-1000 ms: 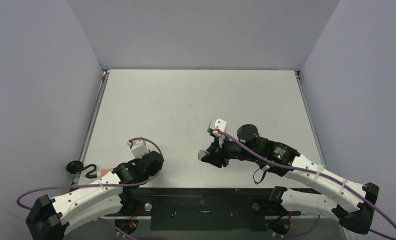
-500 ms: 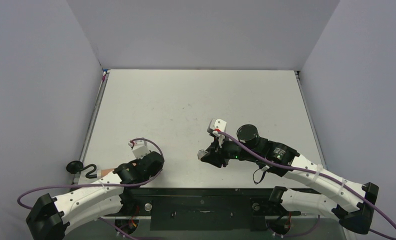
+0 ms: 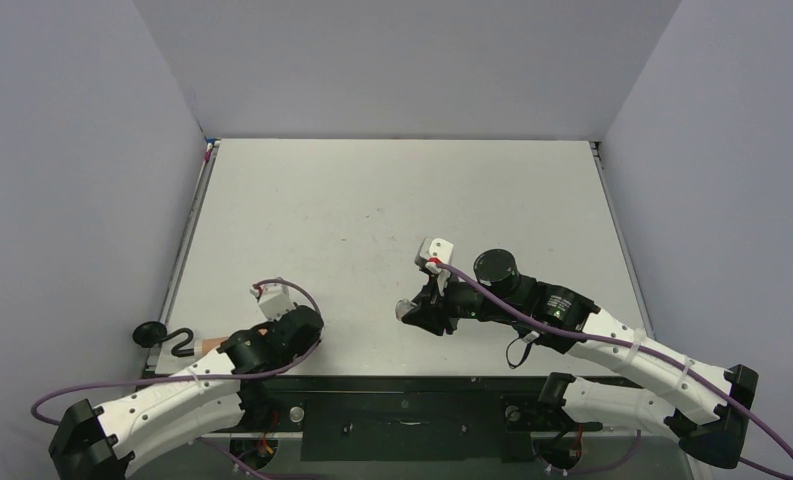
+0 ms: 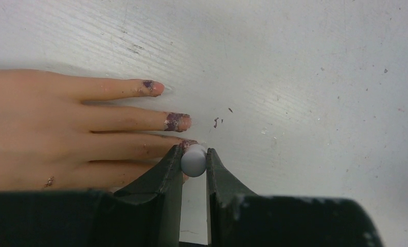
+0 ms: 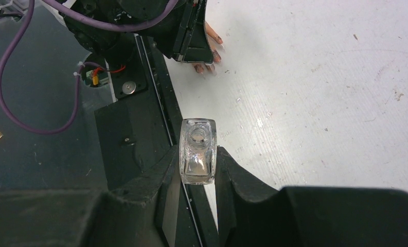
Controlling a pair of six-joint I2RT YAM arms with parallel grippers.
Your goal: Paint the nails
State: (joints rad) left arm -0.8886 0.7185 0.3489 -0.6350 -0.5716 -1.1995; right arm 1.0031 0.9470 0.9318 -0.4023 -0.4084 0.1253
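A peach fake hand (image 4: 47, 128) lies on the white table, fingers pointing right. Its nails carry patchy purplish paint: one (image 4: 153, 87), a second (image 4: 178, 121), and a third (image 4: 189, 143) just behind my left fingertips. My left gripper (image 4: 194, 160) is shut on a small round white cap (image 4: 193, 163), held over that third fingertip. In the top view the left gripper (image 3: 234, 348) is beside the hand (image 3: 210, 343) at the table's near-left corner. My right gripper (image 5: 197, 164) is shut on a tiny clear bottle (image 5: 197, 149) with an open neck, near the front edge (image 3: 412, 312).
A black hook-shaped holder (image 3: 167, 340) sits off the table's left edge by the fake hand. The black base rail (image 3: 402, 400) runs along the near edge under both arms. Grey walls enclose the white table (image 3: 392, 200) on three sides.
My left arm has shifted a little to the left and nearer, over the fake hand. The right arm and the bottle have not moved.
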